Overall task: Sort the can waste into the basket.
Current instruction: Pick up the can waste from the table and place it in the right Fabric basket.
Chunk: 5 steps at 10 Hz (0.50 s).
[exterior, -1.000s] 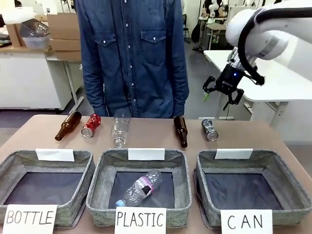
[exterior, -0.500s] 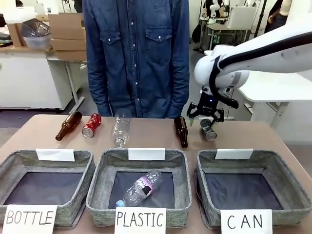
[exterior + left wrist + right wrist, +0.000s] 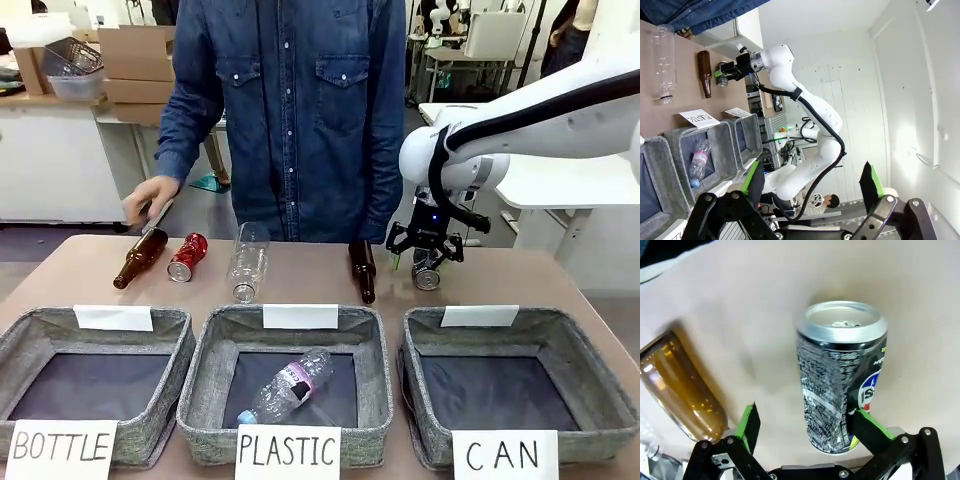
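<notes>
The black can [image 3: 427, 274] lies on the far right part of the table, just beyond the grey basket [image 3: 545, 318] with the "CAN" card. My right gripper [image 3: 425, 252] is down over it, open. In the right wrist view the black can [image 3: 842, 385] lies between the green pads [image 3: 749, 424], closer to the right one, and I cannot tell whether they touch it. The red can [image 3: 187, 257] lies at the far left between a brown bottle and a clear one. My left gripper [image 3: 811, 182] hangs open in the air, holding nothing.
A person's hand [image 3: 150, 200] is at the left brown bottle [image 3: 140, 258]. A clear bottle [image 3: 248, 262] and a second brown bottle [image 3: 362, 270] lie along the far side, the latter close left of my right gripper. The "PLASTIC" basket [image 3: 290, 318] holds one bottle. The "BOTTLE" basket [image 3: 170, 318] stands left.
My right arm has swung down from the upper right and lowered its open gripper over the black can. The person's hand has come in toward the left brown bottle.
</notes>
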{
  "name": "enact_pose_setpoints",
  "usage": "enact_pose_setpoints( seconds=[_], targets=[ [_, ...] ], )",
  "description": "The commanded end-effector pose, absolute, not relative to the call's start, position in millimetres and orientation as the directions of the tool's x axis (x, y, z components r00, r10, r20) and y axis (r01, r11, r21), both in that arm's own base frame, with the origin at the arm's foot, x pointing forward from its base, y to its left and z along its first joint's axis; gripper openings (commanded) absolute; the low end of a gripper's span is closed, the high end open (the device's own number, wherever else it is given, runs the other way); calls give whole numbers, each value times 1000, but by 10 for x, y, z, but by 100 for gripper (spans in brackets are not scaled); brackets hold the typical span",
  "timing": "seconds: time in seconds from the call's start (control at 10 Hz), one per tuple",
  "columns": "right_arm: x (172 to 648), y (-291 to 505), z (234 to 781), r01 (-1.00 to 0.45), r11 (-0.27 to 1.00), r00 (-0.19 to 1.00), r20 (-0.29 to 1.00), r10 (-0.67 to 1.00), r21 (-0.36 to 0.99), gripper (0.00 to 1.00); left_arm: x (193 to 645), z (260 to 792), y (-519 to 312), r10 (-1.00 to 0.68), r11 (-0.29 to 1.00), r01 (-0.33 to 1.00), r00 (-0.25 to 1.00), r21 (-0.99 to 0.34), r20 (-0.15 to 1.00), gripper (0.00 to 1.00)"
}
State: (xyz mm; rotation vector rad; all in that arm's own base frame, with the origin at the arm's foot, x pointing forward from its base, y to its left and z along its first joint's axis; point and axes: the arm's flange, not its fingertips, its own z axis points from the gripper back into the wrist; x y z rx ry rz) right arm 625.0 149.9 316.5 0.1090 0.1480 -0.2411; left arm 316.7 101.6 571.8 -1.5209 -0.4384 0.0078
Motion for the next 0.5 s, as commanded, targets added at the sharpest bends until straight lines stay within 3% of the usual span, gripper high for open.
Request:
enact_pose_setpoints(
  seconds=[0.0, 0.4],
  targets=[
    [6154, 1457, 3230, 278, 958, 950, -167, -263, 76, 100, 3156, 5722, 1026, 263, 65, 285, 919, -956, 292, 100],
    [6122, 1380, 3137, 266, 964, 934, -245, -261, -12, 100, 3156, 5722, 1026, 263, 65, 285, 919, -956, 292, 100]
  ],
)
